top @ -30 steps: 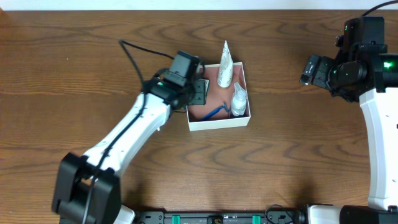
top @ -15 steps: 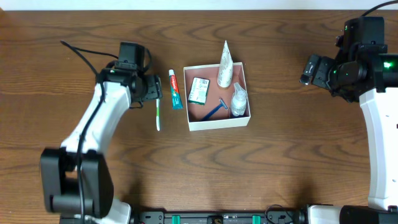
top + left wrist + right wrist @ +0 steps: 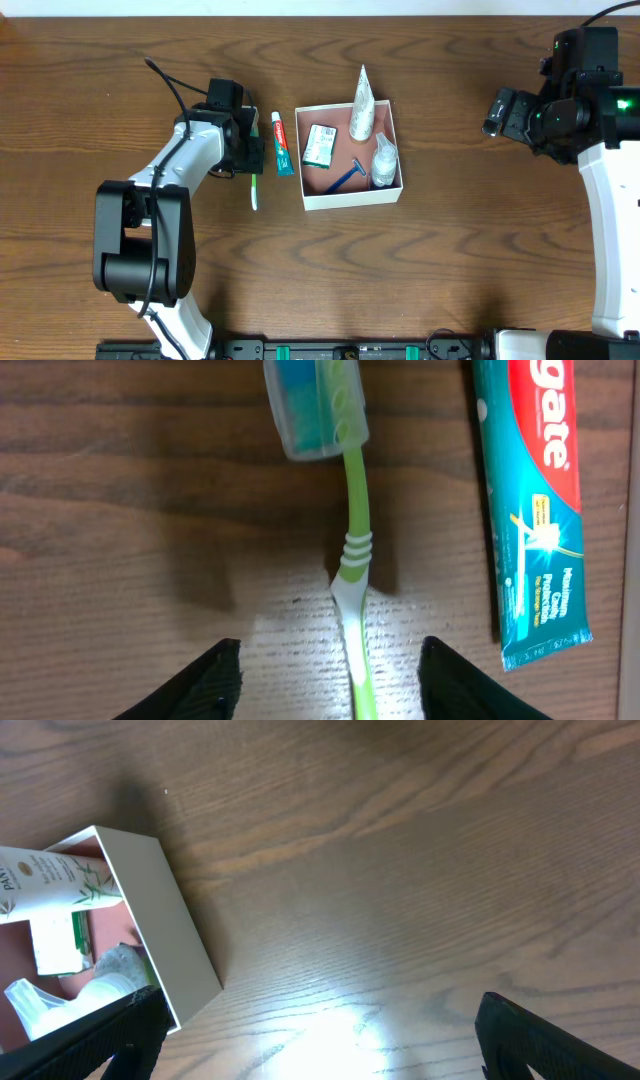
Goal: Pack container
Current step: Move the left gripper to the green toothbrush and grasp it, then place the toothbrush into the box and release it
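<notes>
The container [image 3: 352, 197], a white box with a reddish-brown inside, holds a white tube [image 3: 361, 103], a green-and-white packet [image 3: 319, 145], a blue razor [image 3: 349, 178] and a clear bottle [image 3: 384, 160]. A toothpaste tube [image 3: 282, 143] and a green toothbrush [image 3: 254, 188] lie on the table to its left. My left gripper [image 3: 250, 155] is open above the toothbrush [image 3: 352, 560], its fingers [image 3: 332, 680] on either side of the handle, with the toothpaste [image 3: 535, 510] beside it. My right gripper [image 3: 497, 112] is open and empty [image 3: 320, 1040], to the right of the container [image 3: 160, 910].
The wooden table [image 3: 450, 260] carries nothing else. The toothbrush head sits in a clear cap [image 3: 315, 410]. A black cable [image 3: 165, 80] trails from the left arm.
My left arm has left the container's left side, where the packet now lies, swung out to the left, and come to hover over the toothbrush. The right arm has not moved.
</notes>
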